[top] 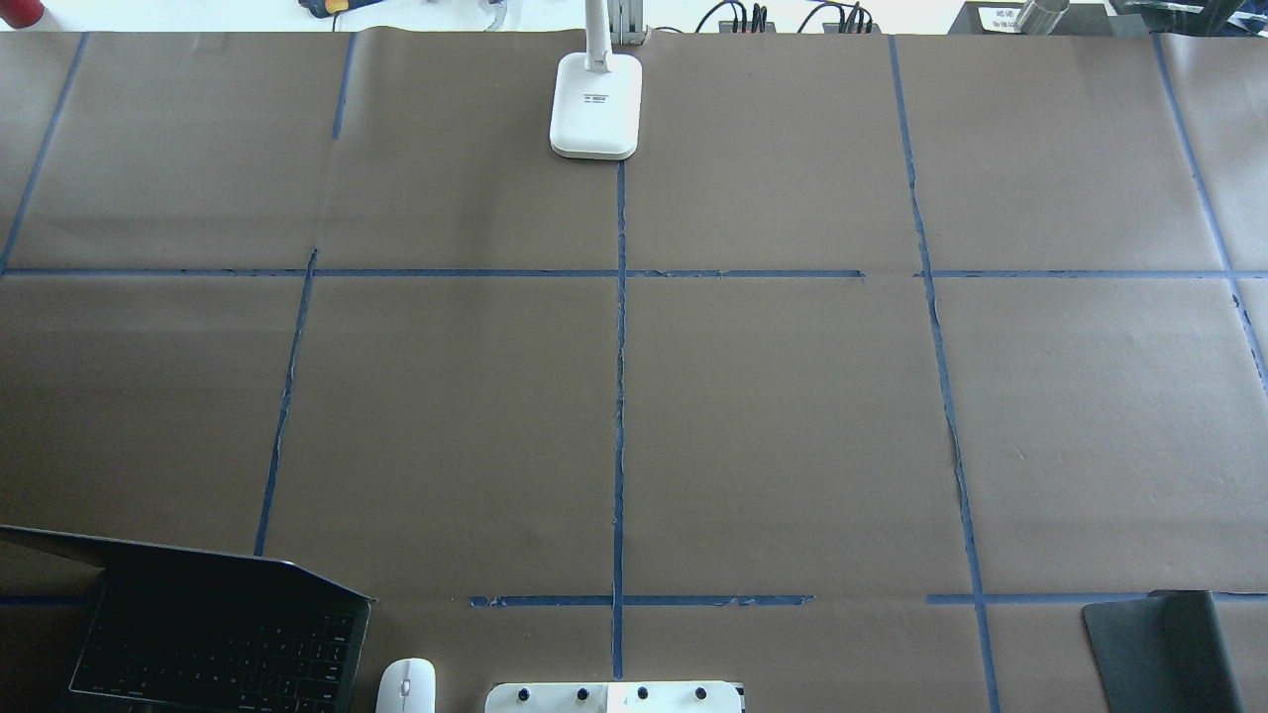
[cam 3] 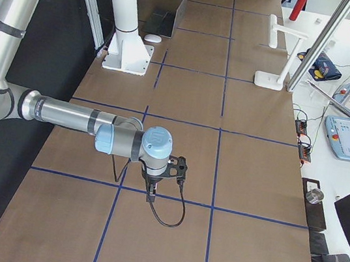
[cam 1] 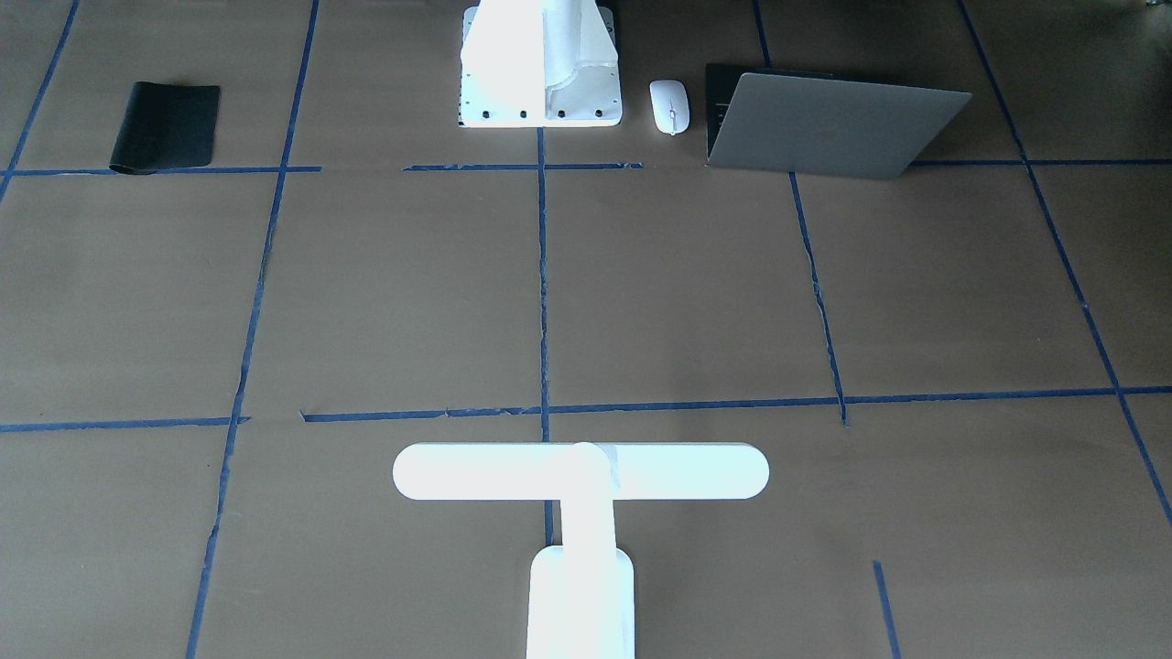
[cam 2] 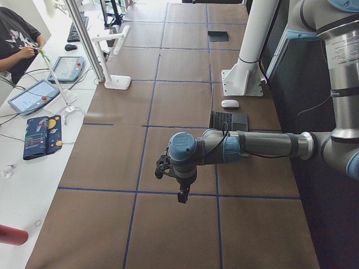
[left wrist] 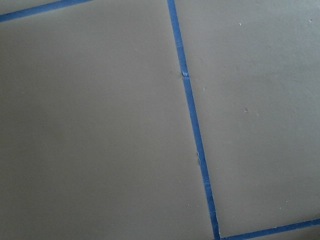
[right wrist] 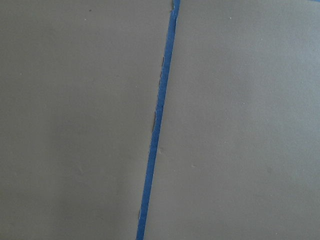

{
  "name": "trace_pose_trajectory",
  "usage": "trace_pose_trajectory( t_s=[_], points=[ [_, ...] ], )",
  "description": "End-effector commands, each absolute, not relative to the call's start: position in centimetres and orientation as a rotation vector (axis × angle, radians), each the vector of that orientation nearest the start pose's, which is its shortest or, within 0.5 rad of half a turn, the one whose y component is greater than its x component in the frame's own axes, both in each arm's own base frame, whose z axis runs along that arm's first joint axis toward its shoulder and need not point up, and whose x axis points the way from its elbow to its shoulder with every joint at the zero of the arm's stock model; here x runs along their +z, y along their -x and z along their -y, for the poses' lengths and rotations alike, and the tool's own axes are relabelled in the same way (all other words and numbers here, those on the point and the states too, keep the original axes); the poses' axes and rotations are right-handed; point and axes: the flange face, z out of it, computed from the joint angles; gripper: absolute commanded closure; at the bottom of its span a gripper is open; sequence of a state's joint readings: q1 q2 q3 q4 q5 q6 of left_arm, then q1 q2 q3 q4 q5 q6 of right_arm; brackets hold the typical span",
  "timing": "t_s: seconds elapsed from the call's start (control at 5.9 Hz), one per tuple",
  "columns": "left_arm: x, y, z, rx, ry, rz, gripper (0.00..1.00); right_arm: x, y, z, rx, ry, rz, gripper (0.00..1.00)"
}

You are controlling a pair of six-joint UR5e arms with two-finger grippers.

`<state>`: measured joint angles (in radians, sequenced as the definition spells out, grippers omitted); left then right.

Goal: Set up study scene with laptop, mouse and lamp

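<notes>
The laptop [cam 1: 838, 124] stands open at the table's near edge on my left side, with its keyboard in the overhead view [top: 213, 634]. The white mouse [cam 1: 669, 106] lies just beside it, between the laptop and the mount, and also shows in the overhead view [top: 406, 685]. The white T-shaped lamp [cam 1: 580, 471] stands upright at the far middle edge, its base in the overhead view [top: 595, 104]. My left gripper [cam 2: 182, 195] hangs over bare paper past the laptop. My right gripper [cam 3: 150, 196] hangs over bare paper at the other end. I cannot tell whether either is open or shut.
A black flexible mat [cam 1: 167, 126] lies at the near edge on my right side. The white bracket-like mount [cam 1: 540, 73] stands at the middle near edge. Brown paper with blue tape lines [top: 620, 396] covers the table. Both wrist views show only paper and tape.
</notes>
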<state>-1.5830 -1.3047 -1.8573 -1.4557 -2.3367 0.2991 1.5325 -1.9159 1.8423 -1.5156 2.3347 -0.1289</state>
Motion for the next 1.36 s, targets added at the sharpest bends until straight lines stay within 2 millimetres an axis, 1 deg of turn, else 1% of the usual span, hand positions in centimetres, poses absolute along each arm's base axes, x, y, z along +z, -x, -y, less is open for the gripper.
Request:
trace_pose_trajectory(
  t_s=[0.0, 0.17, 0.34, 0.68, 0.85, 1.02, 1.19],
  points=[
    [63.4, 6.9, 37.3, 0.246, -0.053, -0.768, 0.0, 66.6, -5.1, 34.7, -0.151, -0.014, 0.765, 0.0],
    [62.7, 6.9, 37.1, 0.255, -0.065, -0.765, 0.0, 66.6, -5.1, 34.7, -0.151, -0.014, 0.765, 0.0],
    [62.6, 6.9, 37.2, 0.251, -0.066, -0.766, 0.0, 66.5, -5.1, 34.7, -0.151, -0.016, 0.766, 0.0],
    [58.9, 6.9, 41.4, 0.288, -0.158, -0.756, 0.0, 66.5, -5.1, 34.8, -0.152, -0.017, 0.768, 0.0],
    [56.1, 6.9, 44.0, 0.309, -0.216, -0.756, 0.0, 66.4, -5.1, 34.8, -0.152, -0.019, 0.769, 0.0],
    [55.4, 6.9, 44.1, 0.317, -0.234, -0.752, 0.0, 66.4, -5.1, 34.8, -0.154, -0.021, 0.769, 0.0],
    [53.6, 6.8, 43.7, 0.344, -0.27, -0.745, 0.0, 66.4, -5.1, 34.8, -0.155, -0.02, 0.769, 0.0]
  ],
)
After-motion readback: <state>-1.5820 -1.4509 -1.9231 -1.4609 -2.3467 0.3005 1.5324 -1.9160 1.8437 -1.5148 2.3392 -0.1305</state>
